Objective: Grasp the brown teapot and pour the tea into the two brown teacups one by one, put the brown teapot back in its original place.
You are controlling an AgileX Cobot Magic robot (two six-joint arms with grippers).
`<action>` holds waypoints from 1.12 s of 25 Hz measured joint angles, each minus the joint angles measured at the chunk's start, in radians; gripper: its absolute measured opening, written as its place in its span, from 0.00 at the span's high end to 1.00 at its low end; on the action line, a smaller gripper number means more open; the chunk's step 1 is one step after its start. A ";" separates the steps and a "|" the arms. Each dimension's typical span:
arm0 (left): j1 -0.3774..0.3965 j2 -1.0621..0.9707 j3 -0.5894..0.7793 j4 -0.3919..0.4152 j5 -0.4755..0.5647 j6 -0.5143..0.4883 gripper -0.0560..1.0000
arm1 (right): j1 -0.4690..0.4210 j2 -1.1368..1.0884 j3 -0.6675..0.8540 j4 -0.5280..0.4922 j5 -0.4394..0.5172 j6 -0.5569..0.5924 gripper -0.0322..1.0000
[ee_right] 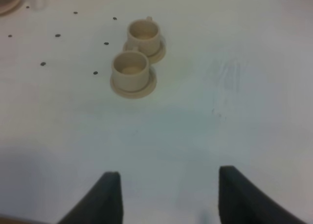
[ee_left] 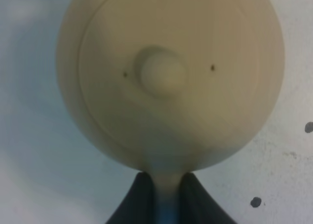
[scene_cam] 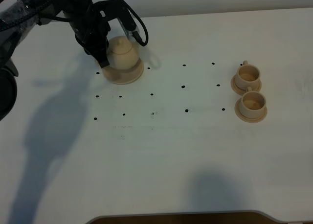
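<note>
The brown teapot stands over its wide saucer, the original place, at the back left of the table. My left gripper is shut on the teapot's handle, and the knobbed lid of the teapot fills the left wrist view. The two brown teacups sit on small saucers at the right, one behind the other. They also show in the right wrist view, the far cup and the near cup. My right gripper is open and well short of them. The tea is out of view.
Small black dots mark the white table between the teapot and the cups. The left arm casts a long shadow over the table's left side. A dark edge runs along the table's front.
</note>
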 joint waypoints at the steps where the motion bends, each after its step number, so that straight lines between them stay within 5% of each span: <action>1: 0.000 -0.008 0.000 -0.006 -0.002 0.000 0.82 | 0.000 0.000 0.000 0.000 0.000 0.000 0.55; 10: -0.016 -0.042 0.000 -0.150 -0.004 0.044 0.82 | 0.000 0.000 0.000 0.000 0.000 0.000 0.55; 28: -0.278 -0.043 0.000 -0.169 -0.021 0.071 0.82 | 0.000 0.000 0.000 0.000 0.000 0.000 0.55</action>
